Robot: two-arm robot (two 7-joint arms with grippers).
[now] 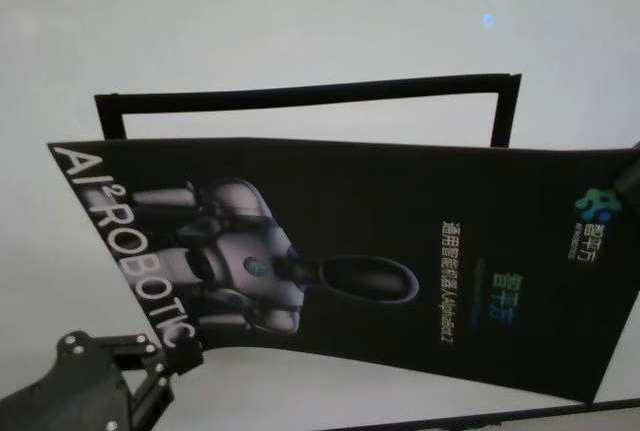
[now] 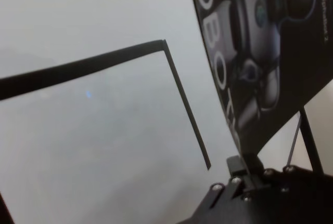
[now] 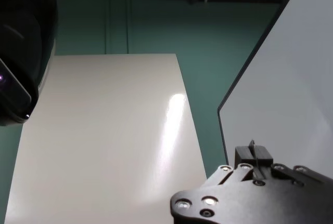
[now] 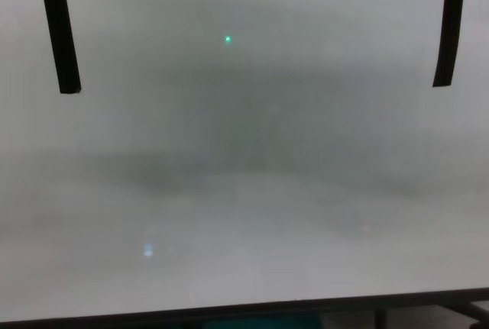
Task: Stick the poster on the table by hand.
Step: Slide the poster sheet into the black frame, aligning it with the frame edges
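Between the two grippers, the poster (image 1: 400,251) hangs lifted off the table (image 1: 300,21), its near edge sagging and its far edge crossing in front of the side strips of the black tape framing three sides of bare tabletop beyond. Glossy black, it shows a grey-white robot and white "ROBOTIC" lettering. The left gripper (image 1: 178,359) pinches the poster's near left corner. The right gripper (image 3: 253,157) is clamped on the poster's right edge.

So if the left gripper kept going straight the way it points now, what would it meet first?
Probably the table, inside the tape outline. The left gripper, shut on the poster corner, aims there; depth is unclear.
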